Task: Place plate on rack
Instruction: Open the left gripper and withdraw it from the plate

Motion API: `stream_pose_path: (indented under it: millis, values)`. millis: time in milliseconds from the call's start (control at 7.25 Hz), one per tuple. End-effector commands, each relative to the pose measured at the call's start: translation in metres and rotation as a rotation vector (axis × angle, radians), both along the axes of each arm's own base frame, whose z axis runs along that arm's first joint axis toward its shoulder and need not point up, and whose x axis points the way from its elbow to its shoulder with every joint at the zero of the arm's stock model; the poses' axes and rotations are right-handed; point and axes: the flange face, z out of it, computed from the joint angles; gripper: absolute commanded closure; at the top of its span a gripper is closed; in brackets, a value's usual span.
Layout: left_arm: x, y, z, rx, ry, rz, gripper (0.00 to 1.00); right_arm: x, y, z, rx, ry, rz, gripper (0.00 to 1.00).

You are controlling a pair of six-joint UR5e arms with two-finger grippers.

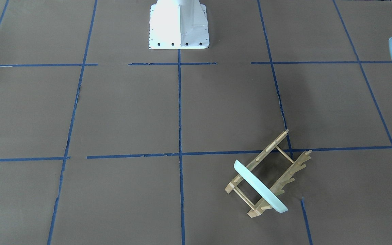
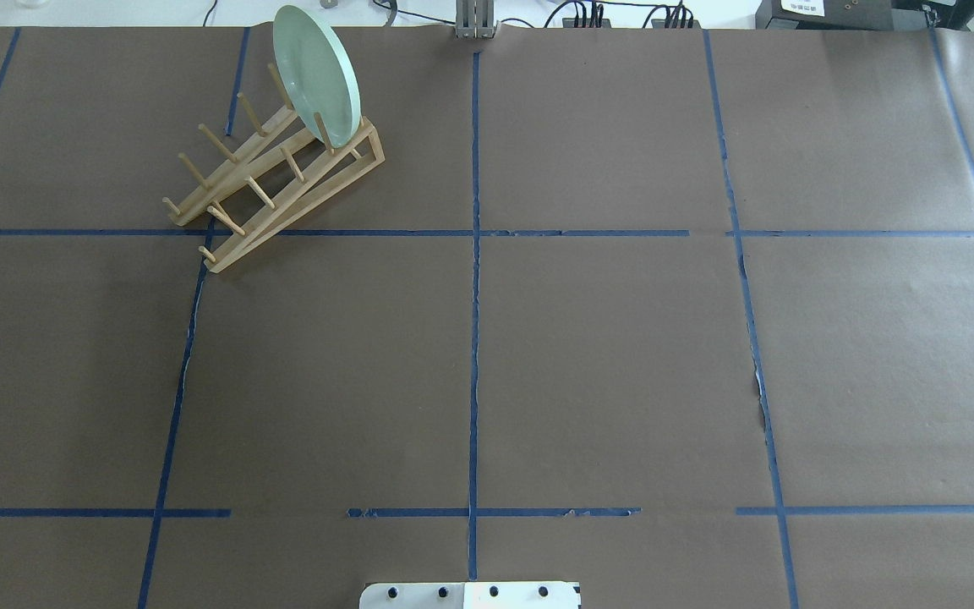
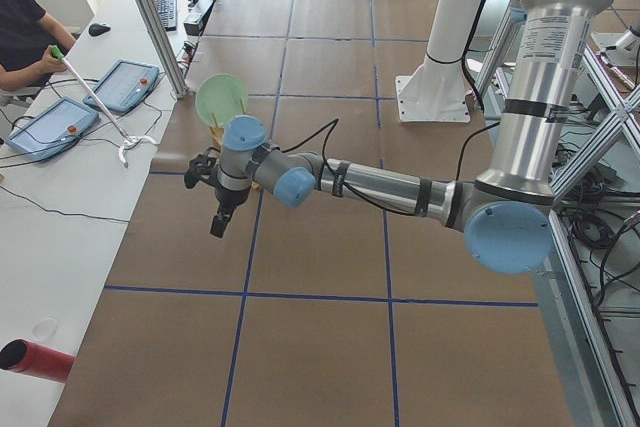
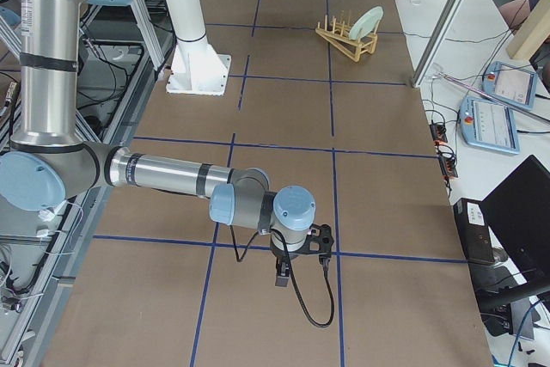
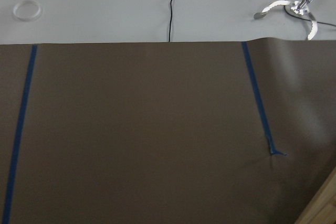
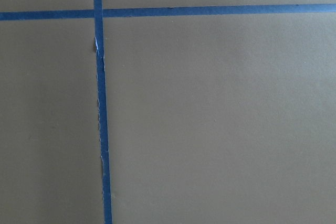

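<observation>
The plate (image 2: 318, 72) stands on edge in the end slot of the rack (image 2: 276, 182), leaning on the pegs, at the bench's (image 2: 605, 355) far left corner in the overhead view. Its lower rim is partly hidden by a rail.

The left gripper (image 3: 217, 227) hangs over the bench near the rack, and its wrist hides most of the rack in the left side view. The right gripper (image 4: 282, 279) hangs over the opposite end.

Both show in side views only, but their fingers are released.

The label (image 3: 548, 37) on the left arm (image 3: 380, 187) has print too small to read.

1. Even, diffuse light fell across the brown worktop (image 2: 605, 355); all views were bright.
2. Glare washed out the white pedestal (image 1: 177, 20).
3. The rack (image 1: 267, 150) cast only a faint, soft shadow.
4. Wrist views looked slightly soft.
</observation>
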Motion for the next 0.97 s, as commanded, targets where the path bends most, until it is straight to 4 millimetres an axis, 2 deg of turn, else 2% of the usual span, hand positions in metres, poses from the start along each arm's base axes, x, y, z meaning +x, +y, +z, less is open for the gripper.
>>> stream_pose_path:
  millis: [0, 138, 276, 414, 690, 828]
  values:
    - [-0.059, 0.040, 0.046, -0.132, 0.078, 0.077, 0.00, 0.000, 0.000, 0.000, 0.000, 0.000, 0.000, 0.00]
    - [-0.085, 0.051, 0.053, -0.190, 0.072, 0.101, 0.00, 0.000, 0.000, 0.000, 0.000, 0.000, 0.000, 0.00]
    - [-0.094, 0.056, 0.050, -0.297, 0.081, 0.094, 0.00, 0.000, 0.000, 0.000, 0.000, 0.000, 0.000, 0.00]
    - [-0.109, 0.061, 0.050, -0.296, 0.082, 0.104, 0.00, 0.000, 0.000, 0.000, 0.000, 0.000, 0.000, 0.00]
    - [-0.110, 0.061, 0.049, -0.353, 0.134, 0.093, 0.00, 0.000, 0.000, 0.000, 0.000, 0.000, 0.000, 0.00]
    - [-0.108, 0.065, 0.058, -0.361, 0.150, 0.096, 0.00, 0.000, 0.000, 0.000, 0.000, 0.000, 0.000, 0.00]
